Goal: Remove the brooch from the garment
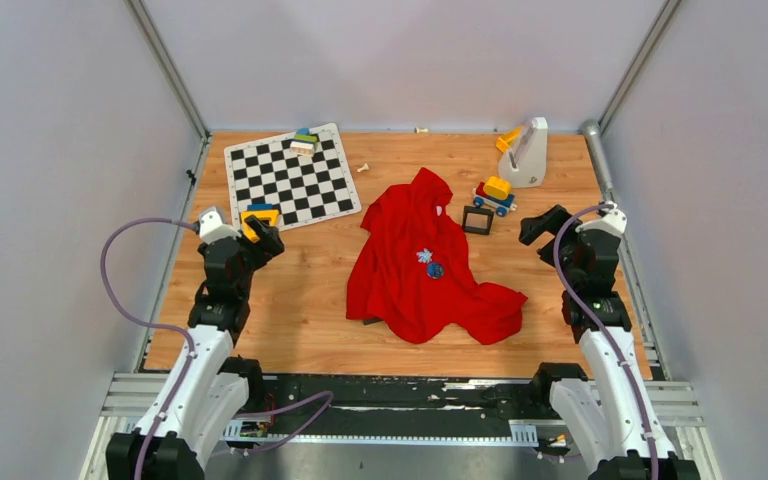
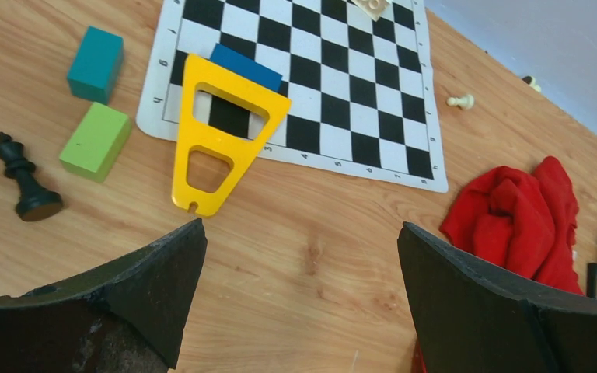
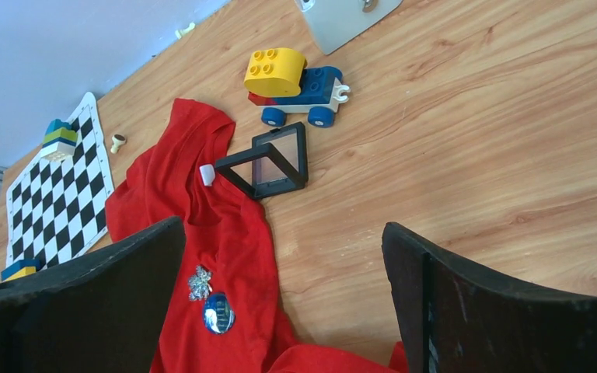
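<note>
On the wooden table (image 1: 300,310), the red garment (image 1: 410,285) lies crumpled mid-frame, its silvery brooch (image 1: 425,256) (a round blue badge (image 1: 436,270) just below) near the middle, while the left gripper (image 2: 299,241) and right gripper (image 3: 280,233) sit at either side, jaws spread and empty; best that one pins the cloth beside it while the other plucks.

The brooch (image 1: 425,257) lies on the garment (image 1: 400,292), chessboard (image 1: 290,180) to its left.
</note>
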Robot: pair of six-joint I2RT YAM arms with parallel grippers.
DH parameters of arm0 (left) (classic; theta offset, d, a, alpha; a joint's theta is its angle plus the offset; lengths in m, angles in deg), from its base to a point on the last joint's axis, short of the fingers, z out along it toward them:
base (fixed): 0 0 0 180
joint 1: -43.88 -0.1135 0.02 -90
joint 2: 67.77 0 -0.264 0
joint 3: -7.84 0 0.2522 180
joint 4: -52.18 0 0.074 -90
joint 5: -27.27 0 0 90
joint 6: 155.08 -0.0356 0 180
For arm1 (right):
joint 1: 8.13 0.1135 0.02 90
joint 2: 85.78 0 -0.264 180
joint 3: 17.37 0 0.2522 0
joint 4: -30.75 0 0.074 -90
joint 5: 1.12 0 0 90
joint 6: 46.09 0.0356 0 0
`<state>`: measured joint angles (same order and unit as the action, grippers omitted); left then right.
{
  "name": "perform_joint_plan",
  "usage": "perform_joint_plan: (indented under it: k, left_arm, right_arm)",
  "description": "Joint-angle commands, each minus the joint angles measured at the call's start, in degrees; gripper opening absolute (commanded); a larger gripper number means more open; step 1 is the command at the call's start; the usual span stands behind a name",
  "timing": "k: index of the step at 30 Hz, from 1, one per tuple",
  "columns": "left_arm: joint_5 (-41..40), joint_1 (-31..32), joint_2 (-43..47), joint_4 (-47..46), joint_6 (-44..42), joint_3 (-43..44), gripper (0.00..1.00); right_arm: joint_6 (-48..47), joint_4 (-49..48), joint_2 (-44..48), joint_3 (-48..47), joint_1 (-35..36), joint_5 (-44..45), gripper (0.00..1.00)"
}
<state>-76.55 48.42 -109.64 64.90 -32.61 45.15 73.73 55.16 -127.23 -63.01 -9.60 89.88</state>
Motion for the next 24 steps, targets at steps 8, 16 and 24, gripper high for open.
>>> perform_joint_plan:
  k: [8, 16, 24]
  left_arm:
    - [10.69, 0.17, 0.3, -10.41, 5.64, -6.06, 1.0]
    - [23.64, 0.68, -3.97, -17.38, 4.56, -6.29, 1.0]
    - [28.33, 6.96, -10.47, -21.81, 1.58, -3.98, 1.0]
  right_arm:
    - [2.72, 0.2, -7.83, -3.88, -0.01, -3.21, 1.0]
    - [4.02, -2.88, -14.77, -6.84, 2.1, -3.04, 1.0]
    - [2.31, -4.02, -23.54, -11.46, 10.25, 4.74, 1.0]
